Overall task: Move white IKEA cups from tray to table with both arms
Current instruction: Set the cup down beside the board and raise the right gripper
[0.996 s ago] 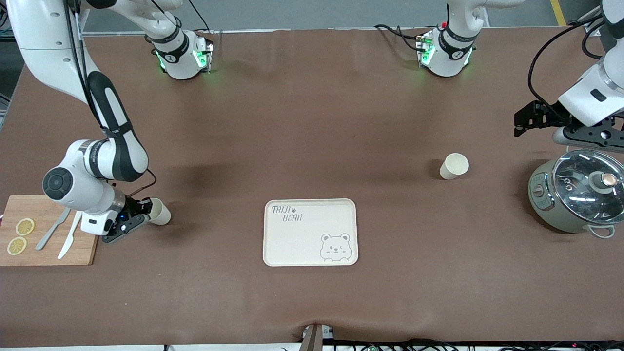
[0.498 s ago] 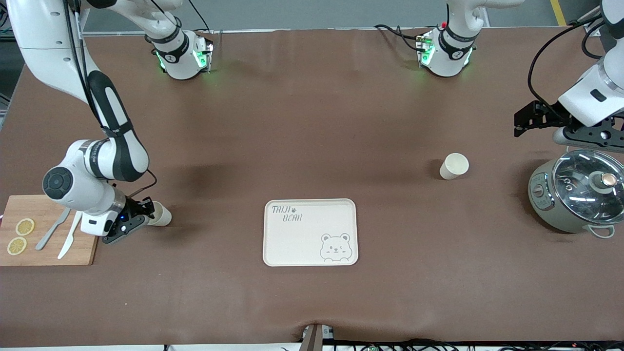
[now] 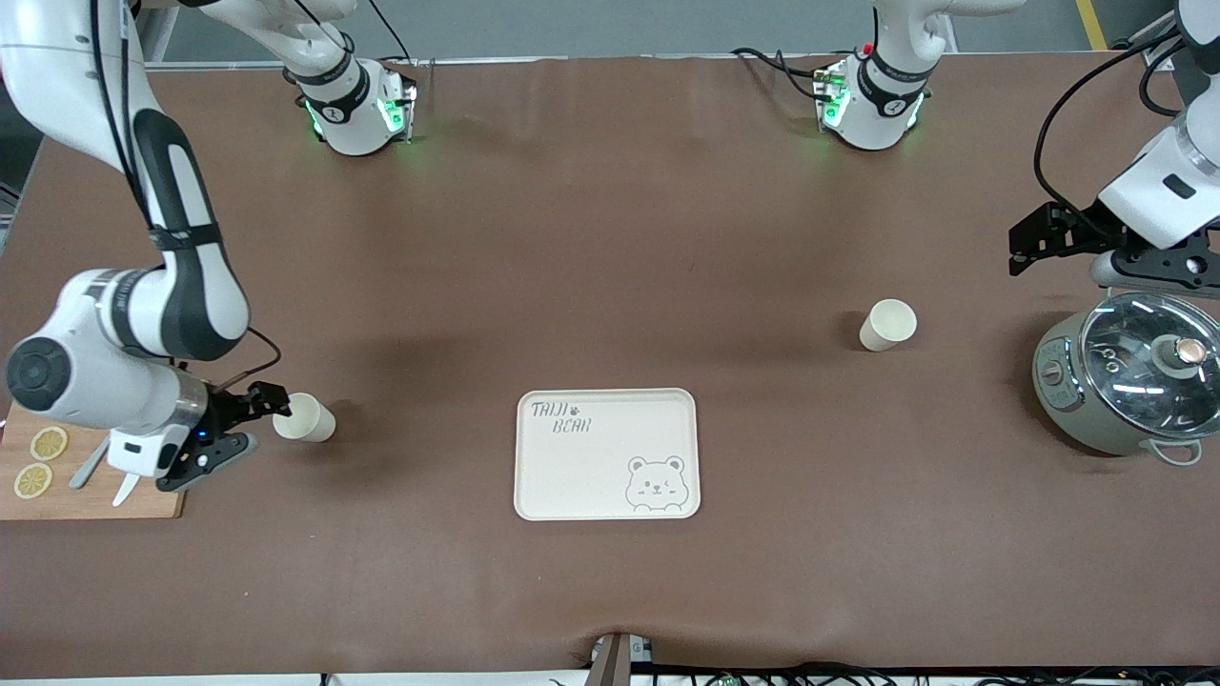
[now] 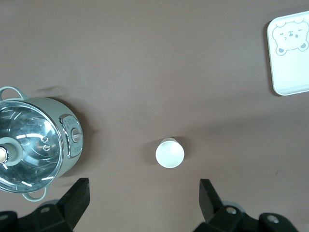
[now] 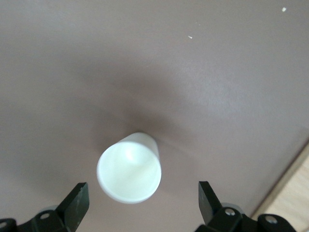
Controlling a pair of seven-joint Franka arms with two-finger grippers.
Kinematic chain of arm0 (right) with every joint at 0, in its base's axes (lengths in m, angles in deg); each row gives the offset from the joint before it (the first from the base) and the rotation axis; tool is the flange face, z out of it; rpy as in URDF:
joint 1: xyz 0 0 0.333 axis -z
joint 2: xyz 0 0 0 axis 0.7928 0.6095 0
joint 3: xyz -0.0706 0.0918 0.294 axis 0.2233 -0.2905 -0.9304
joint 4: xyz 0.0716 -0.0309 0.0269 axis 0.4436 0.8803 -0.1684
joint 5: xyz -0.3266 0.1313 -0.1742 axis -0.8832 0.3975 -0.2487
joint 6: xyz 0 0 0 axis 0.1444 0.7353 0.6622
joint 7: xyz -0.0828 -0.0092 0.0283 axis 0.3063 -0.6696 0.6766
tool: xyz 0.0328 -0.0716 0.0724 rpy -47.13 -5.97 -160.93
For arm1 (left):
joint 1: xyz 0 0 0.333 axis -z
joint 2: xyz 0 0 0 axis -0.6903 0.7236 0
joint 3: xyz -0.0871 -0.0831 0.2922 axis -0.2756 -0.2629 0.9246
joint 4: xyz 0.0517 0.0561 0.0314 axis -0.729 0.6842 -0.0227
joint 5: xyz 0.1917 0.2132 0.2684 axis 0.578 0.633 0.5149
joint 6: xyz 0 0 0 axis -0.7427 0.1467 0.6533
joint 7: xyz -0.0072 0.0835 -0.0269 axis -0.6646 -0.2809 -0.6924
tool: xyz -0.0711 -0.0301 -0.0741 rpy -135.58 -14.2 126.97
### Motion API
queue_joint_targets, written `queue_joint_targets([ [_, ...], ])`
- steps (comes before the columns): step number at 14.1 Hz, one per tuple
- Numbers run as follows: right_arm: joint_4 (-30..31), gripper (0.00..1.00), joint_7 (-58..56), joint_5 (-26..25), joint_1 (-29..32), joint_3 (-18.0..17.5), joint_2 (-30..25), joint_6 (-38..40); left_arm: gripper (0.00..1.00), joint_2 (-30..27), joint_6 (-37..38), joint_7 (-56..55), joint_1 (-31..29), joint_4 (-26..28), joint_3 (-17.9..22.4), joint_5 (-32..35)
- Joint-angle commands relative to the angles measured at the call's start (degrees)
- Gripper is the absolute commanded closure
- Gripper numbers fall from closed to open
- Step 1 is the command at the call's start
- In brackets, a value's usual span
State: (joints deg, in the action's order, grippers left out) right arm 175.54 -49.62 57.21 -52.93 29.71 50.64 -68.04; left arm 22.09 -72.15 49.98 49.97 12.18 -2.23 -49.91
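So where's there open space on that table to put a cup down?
The tray is bare, and so is the brown cloth between the two cups. It is crowded at the ends: the cutting board under the right hand, and the pot below the left hand.

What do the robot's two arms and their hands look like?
Both arms are glossy white with rounded segments and black bands at the joints. Green lights glow on each base, and black cables trail along them. The right hand and left hand are black, each with two flat fingers; the right hand's body shows a small blue light. In the wrist views the fingertips look dark and blocky.
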Motion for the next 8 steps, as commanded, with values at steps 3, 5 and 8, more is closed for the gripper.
queue_joint_targets([
  [3, -15.7, 0.0, 9.5, -0.3, -0.1, -0.6, -4.8, 29.0, 0.0, -0.1, -0.5, -1.8, 0.3, -0.6, -0.1, 0.6],
  [5, -15.8, 0.0, 13.4, -0.5, -0.2, -0.5, -11.1, 33.5, 0.0, -0.1, -0.5, -1.8, 0.2, -0.6, -0.1, 0.5],
  [8, -15.2, 0.0, 21.3, -1.0, 0.2, -0.2, -20.0, 39.3, 0.0, -0.1, -0.5, -1.8, 0.3, -0.6, -0.1, 0.6],
])
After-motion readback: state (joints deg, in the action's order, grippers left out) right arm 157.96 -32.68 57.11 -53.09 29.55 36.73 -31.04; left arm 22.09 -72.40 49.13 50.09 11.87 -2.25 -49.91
